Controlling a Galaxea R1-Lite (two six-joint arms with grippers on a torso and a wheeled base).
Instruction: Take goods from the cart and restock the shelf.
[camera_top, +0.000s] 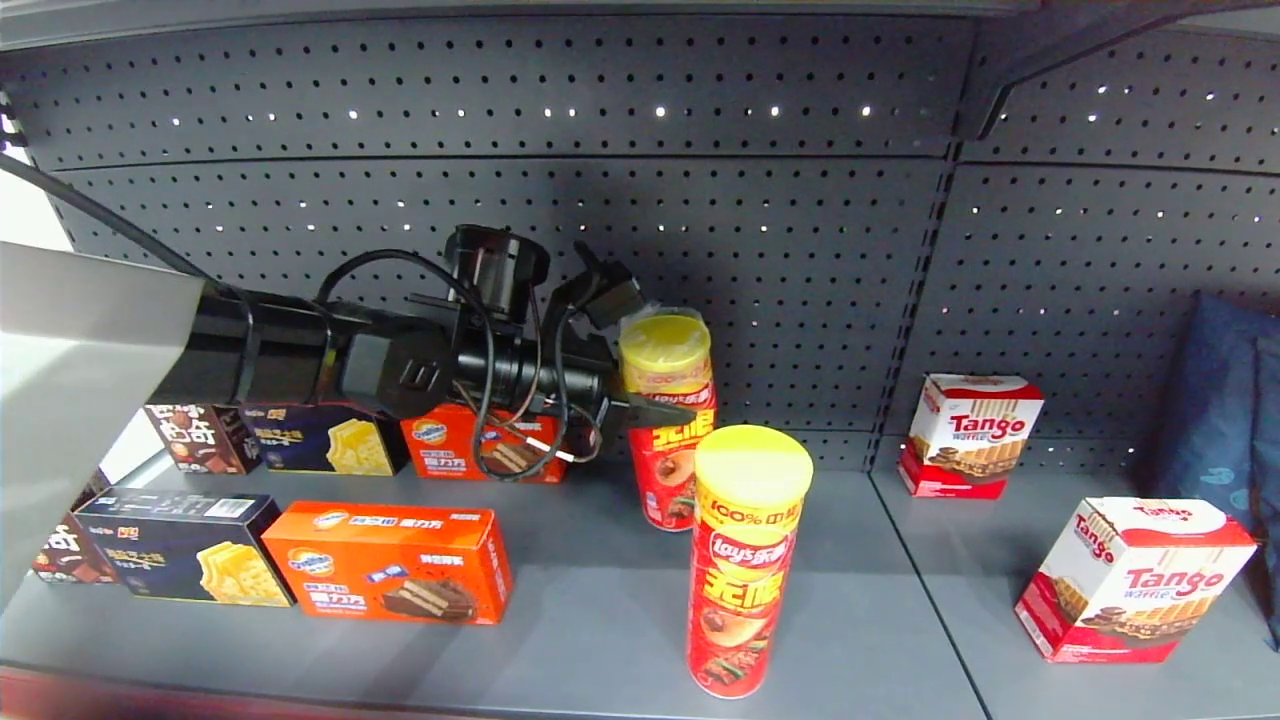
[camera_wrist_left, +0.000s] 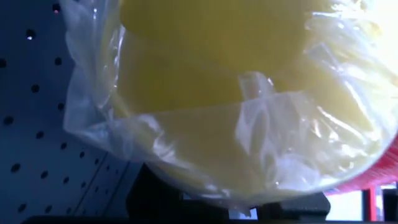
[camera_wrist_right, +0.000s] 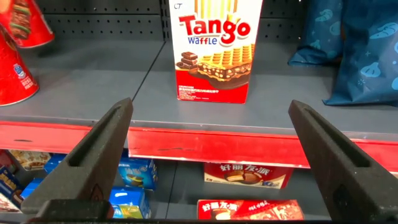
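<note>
Two chip cans are at the grey shelf (camera_top: 600, 640): front chip can (camera_top: 745, 560) free, rear chip can (camera_top: 668, 470) clamped near its lid by the left gripper (camera_top: 665, 358), just above the shelf. Right gripper (camera_wrist_right: 210, 106) gapes wide before a wafer box (camera_wrist_right: 214, 50).

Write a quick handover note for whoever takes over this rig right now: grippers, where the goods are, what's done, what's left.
Left gripper: shut on the rear chip can near its lid. The can is held tilted just above the shelf, behind the front chip can.
Right gripper: open, empty, in front of the shelf's edge, facing a wafer box.
Done: the rear can is at the shelf, not yet placed.
Left: set it upright on the shelf, release it, draw the arm clear, then fetch further goods.
</note>
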